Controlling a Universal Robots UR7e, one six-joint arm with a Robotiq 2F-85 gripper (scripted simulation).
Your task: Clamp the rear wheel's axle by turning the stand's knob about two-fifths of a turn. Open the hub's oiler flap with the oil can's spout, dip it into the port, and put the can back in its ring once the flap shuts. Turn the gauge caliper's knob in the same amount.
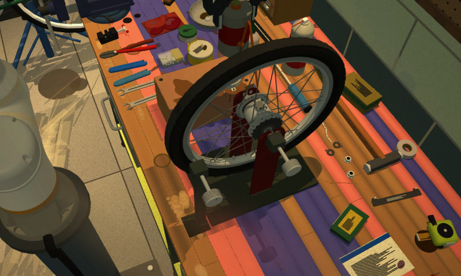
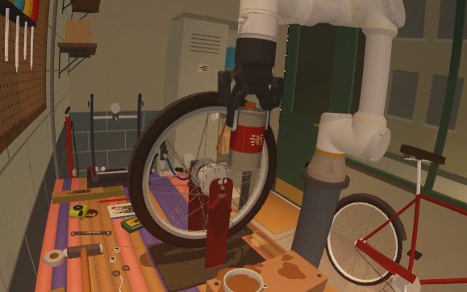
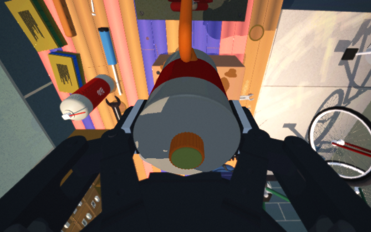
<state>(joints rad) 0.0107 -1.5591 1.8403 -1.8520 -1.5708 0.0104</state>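
My gripper [image 2: 249,115] hangs above the far side of the rear wheel [image 1: 252,103], which stands upright in the red truing stand [image 1: 264,164] on the bench. The stand's knurled knob [image 1: 291,167] points forward from the axle block, and the gauge caliper's knob [image 1: 211,198] sits lower, near the rim. The hub [image 1: 259,115] sits at the wheel's centre; its oiler flap is not visible. The oil can [image 2: 248,139] is grey with a red band, an orange cap [image 3: 186,150] and an orange spout [image 3: 186,34]. The can's ring [image 2: 242,282] stands empty on the wooden block. The gripper is closed around the oil can and carries it in the air.
Behind the wheel lie tins [image 1: 200,51], pliers [image 1: 129,49], tyre levers [image 1: 127,67] and spanners [image 1: 136,88]. Right of the stand are a spray can [image 3: 84,98], blue pump [image 1: 299,96], boxes [image 1: 360,91], nuts [image 1: 348,159], a hammer [image 1: 383,161], tape [image 1: 406,148] and a tape measure [image 1: 441,233].
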